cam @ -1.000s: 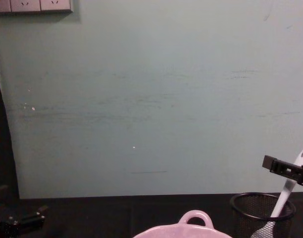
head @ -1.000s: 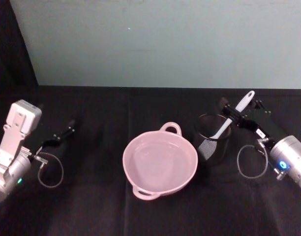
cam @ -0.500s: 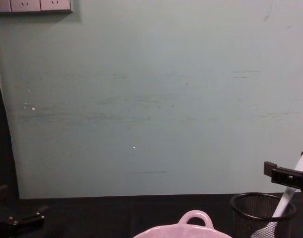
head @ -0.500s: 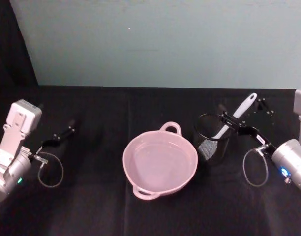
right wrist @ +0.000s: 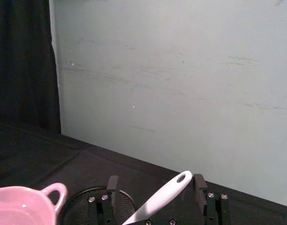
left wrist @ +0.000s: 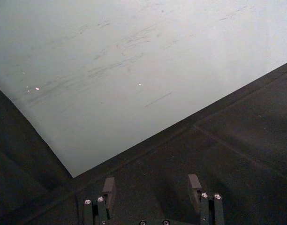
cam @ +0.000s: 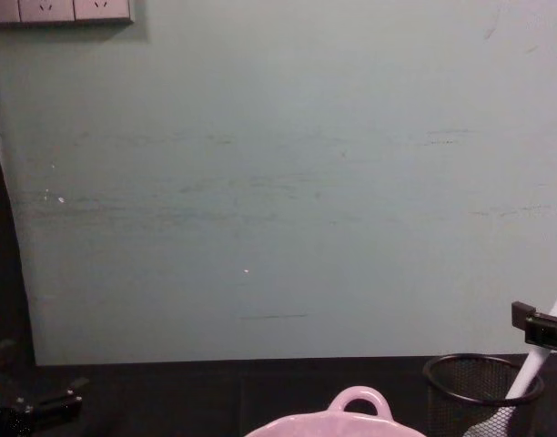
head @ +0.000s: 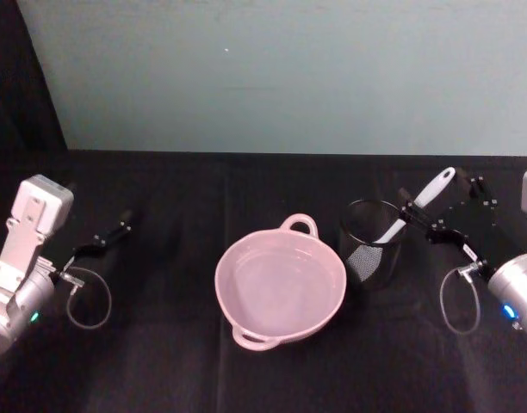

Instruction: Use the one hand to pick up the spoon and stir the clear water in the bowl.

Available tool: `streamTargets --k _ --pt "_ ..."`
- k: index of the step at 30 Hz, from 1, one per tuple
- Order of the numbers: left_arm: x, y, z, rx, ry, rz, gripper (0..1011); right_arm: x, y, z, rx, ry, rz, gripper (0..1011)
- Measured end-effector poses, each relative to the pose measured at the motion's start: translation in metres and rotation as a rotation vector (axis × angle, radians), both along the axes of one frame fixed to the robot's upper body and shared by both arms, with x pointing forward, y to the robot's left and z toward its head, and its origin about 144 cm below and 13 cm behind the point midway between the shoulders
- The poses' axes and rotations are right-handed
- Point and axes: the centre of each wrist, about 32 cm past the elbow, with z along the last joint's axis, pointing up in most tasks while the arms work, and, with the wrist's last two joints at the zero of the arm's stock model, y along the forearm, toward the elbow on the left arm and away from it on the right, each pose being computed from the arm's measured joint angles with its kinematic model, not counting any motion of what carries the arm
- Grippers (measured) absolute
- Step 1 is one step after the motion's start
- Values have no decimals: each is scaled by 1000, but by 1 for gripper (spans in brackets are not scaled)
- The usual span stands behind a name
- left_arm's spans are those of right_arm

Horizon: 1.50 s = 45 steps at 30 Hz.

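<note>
A black cloth covers the counter (head: 246, 379) before a pale teal wall (head: 281, 69). The right claw (head: 431, 211), fingers spread, straddles the slim white plastic spoon (head: 416, 204) (leaning in a black mesh cup (head: 368, 249)) beside the pale pink round bowl (head: 281, 284). The left claw (head: 108, 237) rests wide apart.

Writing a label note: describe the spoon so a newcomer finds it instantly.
Start at the pale pink round bowl mid-table on the black cloth; the black wire-mesh cup stands just to the robot's right of it. The long slim white plastic spoon leans out of that cup, handle between the right gripper's open fingers, the one white thing there.
</note>
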Motion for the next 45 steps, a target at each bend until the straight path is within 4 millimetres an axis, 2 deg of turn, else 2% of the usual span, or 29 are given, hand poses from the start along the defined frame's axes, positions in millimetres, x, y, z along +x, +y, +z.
streamTargets --k 6,13,20,30,39,45 --pt "0 0 0 0 0 0 1005 10 0 -2 -14 -9 6 1002" --pt "0 0 0 0 0 0 1005 12 -1 -1 -24 -22 13 1002" --pt "0 0 0 0 0 0 1005 1 -1 0 -26 -27 14 1002" --pt "0 0 0 0 0 0 1005 -30 -8 -3 -57 -53 -44 1002" --pt "0 0 0 0 0 0 1005 -40 -14 -5 -82 -74 -85 1002" --pt "0 0 0 0 0 0 1005 -46 -20 -15 -85 -78 -142 1002"
